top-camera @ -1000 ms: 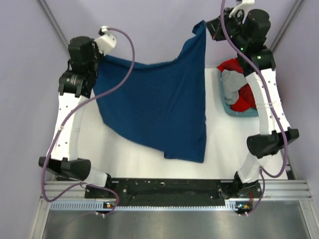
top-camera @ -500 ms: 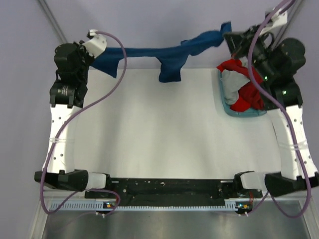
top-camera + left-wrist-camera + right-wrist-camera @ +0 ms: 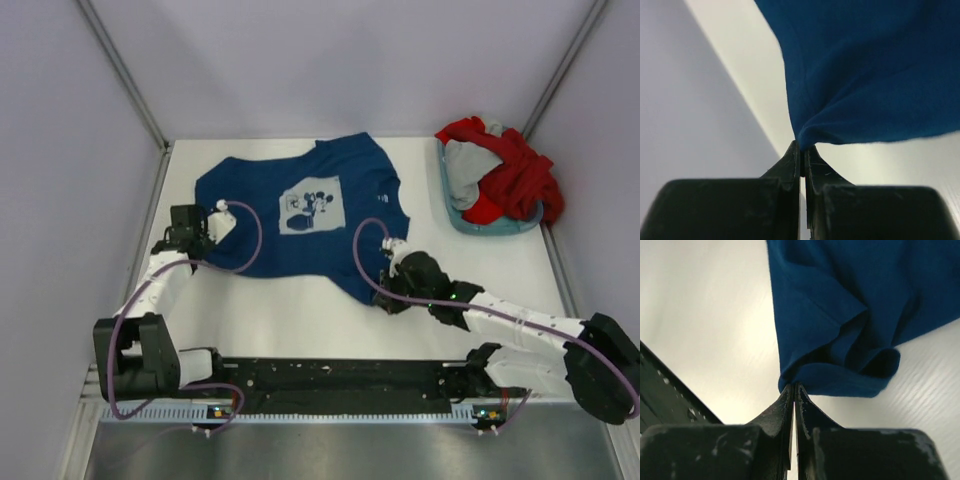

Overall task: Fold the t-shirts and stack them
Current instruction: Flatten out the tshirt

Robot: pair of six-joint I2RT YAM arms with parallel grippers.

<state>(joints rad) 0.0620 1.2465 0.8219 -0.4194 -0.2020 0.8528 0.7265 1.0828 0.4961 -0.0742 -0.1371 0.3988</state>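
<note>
navy t-shirt (image 3: 300, 215) spread print-up on table (image 3: 300, 310), near corners pinched in left jaws, right jaws

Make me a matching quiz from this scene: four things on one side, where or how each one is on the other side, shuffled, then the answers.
Things:
1. navy t-shirt
2. red t-shirt
3. light blue basket
4. left gripper

States:
A. standing at the far right corner of the table
B. pinched shut on a cloth edge
C. spread out, print up
D. heaped over the basket's rim

Pairs: 1-C, 2-D, 3-A, 4-B
</note>
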